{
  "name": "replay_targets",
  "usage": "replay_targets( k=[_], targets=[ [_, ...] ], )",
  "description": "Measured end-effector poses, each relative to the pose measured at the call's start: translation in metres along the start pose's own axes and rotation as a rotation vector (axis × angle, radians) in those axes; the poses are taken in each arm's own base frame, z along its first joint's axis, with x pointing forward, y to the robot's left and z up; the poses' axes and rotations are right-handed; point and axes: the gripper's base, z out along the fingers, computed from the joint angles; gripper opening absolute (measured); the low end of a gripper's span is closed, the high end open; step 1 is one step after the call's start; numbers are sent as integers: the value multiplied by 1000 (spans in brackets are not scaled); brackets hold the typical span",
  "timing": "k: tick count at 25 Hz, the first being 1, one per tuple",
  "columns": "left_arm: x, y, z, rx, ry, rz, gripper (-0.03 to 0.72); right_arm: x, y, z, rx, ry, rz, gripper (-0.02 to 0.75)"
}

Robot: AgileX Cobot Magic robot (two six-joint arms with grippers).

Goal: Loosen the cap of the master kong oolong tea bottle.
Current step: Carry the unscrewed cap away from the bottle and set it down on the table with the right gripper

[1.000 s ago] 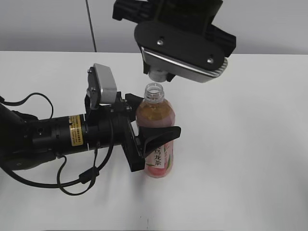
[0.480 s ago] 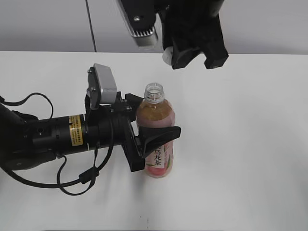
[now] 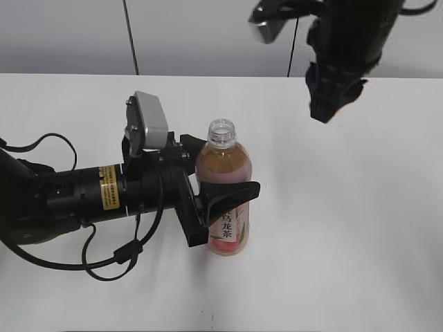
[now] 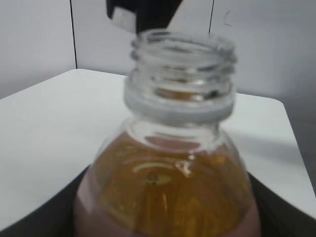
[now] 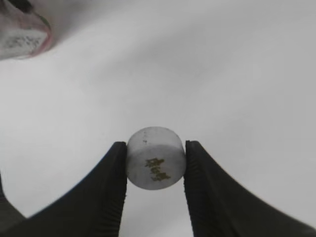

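We are bracing the master kong oolong tea bottle (image 3: 225, 197) upright on the white table (image 3: 360, 228) with our left gripper (image 3: 220, 200), whose black fingers are closing around the bottle's labelled body from the left side, presumably so the bottle cannot turn or tip while the top is being worked. The bottle's neck (image 4: 180, 74) is standing bare, its threads exposed and nothing sitting on them.

Our right gripper (image 5: 155, 165) is hanging well above and to the right of the bottle, and we are pinching the cap (image 5: 156, 158) between its two dark fingers, one pressing on each side of the rim, the greenish mark facing the wrist camera. In the exterior view the cap itself is hidden behind the arm. The cap is already off, so we judge the loosening done, and only setting it down beside the bottle may be left.
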Motion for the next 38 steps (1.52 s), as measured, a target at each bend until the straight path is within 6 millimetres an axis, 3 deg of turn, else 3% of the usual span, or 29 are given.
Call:
replay_targets(
  k=[5, 10, 13, 16, 23, 31, 34, 38],
  targets=[
    [0, 0, 0, 0, 0, 0, 457, 52, -11, 42, -150, 118, 368, 274],
    [0, 0, 0, 0, 0, 0, 457, 117, 13, 99, -266, 322, 562, 274],
    [0, 0, 0, 0, 0, 0, 457, 133, 26, 122, -230, 295, 646, 274],
    [0, 0, 0, 0, 0, 0, 457, 137, 30, 134, -182, 241, 703, 274],
    [0, 0, 0, 0, 0, 0, 457, 132, 24, 141, -122, 155, 735, 289],
    [0, 0, 0, 0, 0, 0, 457, 129, 20, 145, -97, 120, 768, 522],
    [0, 0, 0, 0, 0, 0, 457, 131, 22, 135, -115, 156, 807, 541],
    [0, 0, 0, 0, 0, 0, 457, 137, 29, 97, -126, 178, 825, 546]
  ],
)
